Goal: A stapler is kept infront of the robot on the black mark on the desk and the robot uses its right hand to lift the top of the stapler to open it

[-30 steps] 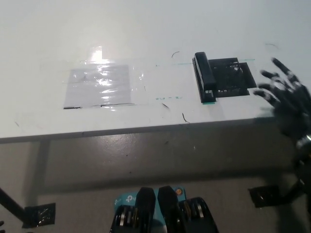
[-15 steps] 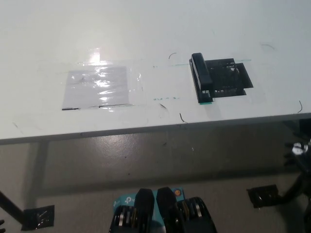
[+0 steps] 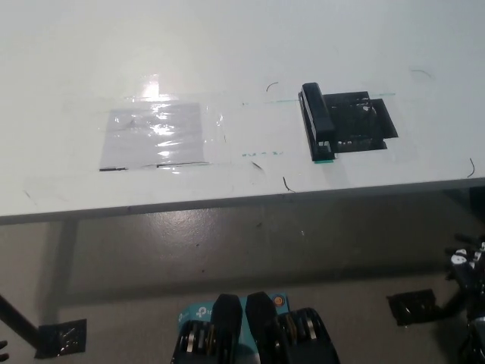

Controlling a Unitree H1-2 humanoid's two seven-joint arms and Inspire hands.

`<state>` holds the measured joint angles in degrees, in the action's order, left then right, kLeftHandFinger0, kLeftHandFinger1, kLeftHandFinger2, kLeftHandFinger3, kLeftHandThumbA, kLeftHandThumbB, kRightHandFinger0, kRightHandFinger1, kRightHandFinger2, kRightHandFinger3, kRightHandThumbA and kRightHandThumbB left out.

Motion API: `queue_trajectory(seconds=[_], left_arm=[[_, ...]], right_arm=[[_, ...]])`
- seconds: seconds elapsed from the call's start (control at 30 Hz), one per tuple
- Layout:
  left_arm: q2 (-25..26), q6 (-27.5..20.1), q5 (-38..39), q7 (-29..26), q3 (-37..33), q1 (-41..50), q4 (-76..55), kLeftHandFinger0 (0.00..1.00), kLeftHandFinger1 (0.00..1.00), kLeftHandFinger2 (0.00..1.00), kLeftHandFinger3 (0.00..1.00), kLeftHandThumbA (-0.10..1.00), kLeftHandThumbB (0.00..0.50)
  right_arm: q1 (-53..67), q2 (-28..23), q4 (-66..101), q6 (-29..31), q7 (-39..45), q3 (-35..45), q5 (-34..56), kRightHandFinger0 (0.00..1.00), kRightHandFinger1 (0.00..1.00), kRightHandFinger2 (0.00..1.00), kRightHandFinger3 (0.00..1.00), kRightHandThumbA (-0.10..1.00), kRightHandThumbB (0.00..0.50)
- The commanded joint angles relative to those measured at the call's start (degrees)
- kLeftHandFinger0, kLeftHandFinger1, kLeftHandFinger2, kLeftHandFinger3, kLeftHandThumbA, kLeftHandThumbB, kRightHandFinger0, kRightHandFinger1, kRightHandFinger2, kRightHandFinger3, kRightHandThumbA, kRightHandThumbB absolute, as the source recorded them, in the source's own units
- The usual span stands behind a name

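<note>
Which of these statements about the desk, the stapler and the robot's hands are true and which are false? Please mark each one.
1. The stapler lies at the left edge of the black mark. True.
2. The right hand rests on top of the stapler. False: it is low at the picture's right edge, below the desk, touching nothing on it.
3. A shiny clear sheet is taped to the desk, left of the stapler. True.
4. The white left hand holds the stapler. False: the left hand cannot be seen in the head view.
5. The stapler stands on the floor. False: it lies on the desk.
</note>
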<state>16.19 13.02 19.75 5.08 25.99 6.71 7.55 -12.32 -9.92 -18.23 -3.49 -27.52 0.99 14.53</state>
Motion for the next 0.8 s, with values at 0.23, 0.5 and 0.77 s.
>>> queue_trajectory(seconds=[0.23,0.5,0.77], left_arm=[[2.8,-1.4,1.1,0.9,0.9,-1.4,-1.1,0.59,0.60,0.76,0.90,0.29,0.143],[2.7,-1.7,0.8,0.8,0.7,-1.7,-1.1,0.58,0.59,0.75,0.91,0.30,0.137],[2.7,-2.0,0.7,0.8,0.8,-1.9,-0.8,0.57,0.57,0.72,0.89,0.30,0.138]], right_arm=[[-3.2,0.9,0.1,7.7,1.2,3.3,-8.8,0.19,0.24,0.36,0.56,0.07,0.021],[-3.6,1.6,0.4,6.6,2.7,4.8,-9.2,0.18,0.23,0.34,0.54,0.11,0.043],[-4.1,2.0,-0.1,6.4,4.0,5.6,-10.1,0.16,0.22,0.34,0.54,0.12,0.041]])
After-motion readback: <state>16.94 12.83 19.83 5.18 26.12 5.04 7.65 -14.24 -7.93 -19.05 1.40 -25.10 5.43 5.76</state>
